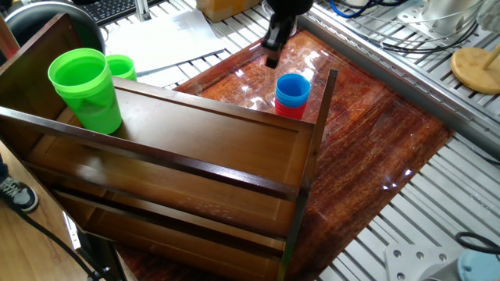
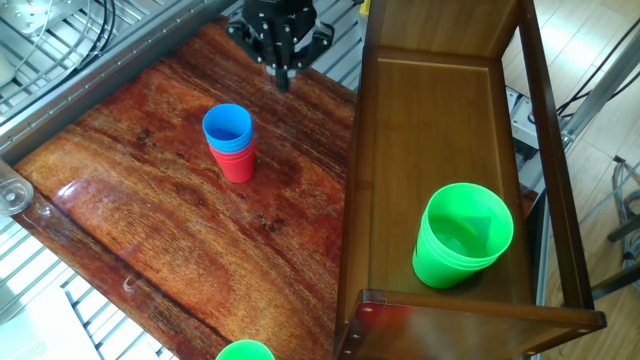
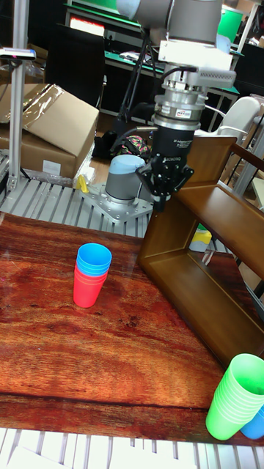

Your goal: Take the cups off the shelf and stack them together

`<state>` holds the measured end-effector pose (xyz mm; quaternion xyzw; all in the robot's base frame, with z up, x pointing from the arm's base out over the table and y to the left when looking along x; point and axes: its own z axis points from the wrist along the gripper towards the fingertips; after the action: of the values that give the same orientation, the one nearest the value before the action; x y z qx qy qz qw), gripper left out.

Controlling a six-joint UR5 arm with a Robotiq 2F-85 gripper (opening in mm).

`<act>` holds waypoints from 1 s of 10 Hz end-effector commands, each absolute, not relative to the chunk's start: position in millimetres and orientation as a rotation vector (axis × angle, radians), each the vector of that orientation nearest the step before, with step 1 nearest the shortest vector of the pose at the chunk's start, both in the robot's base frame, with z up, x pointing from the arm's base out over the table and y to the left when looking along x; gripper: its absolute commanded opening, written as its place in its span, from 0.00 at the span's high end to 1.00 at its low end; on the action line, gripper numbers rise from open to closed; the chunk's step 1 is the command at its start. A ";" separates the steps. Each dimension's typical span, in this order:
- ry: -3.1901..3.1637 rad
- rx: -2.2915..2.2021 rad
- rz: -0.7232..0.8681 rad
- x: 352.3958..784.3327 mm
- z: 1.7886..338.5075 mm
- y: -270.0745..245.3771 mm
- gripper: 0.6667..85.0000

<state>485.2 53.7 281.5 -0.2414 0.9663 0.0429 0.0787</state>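
Standing on the counter (image 2: 150, 230): blue cup (image 2: 228, 127) nested in red cup (image 2: 238, 166), left of the shelf (image 2: 440, 130). Green cup (image 2: 462, 236) upright on the shelf's top board near its end wall. Smaller green cup (image 1: 121, 67) beyond the shelf. Tool (image 2: 281, 78) hangs above the counter's far edge, pointing down, fingers together, empty, clear of the stack.

A robotics lab: aluminium-slat bench (image 1: 437, 195), cables (image 1: 375, 27), cardboard box (image 3: 44, 128).

Blue cup (image 2: 228, 127) nested in red cup (image 2: 238, 165)
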 end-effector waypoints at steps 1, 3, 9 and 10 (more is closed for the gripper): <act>2.899 -0.706 0.150 482.5 283.3 56.5 0.99; 2.960 -0.614 0.077 494.3 318.1 79.9 0.99; 3.078 -0.326 0.152 490.9 327.0 145.1 0.78; 3.100 -0.277 0.125 488.0 325.4 136.6 0.97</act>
<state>495.4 125.5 323.7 -0.1288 0.9907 0.0300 0.0308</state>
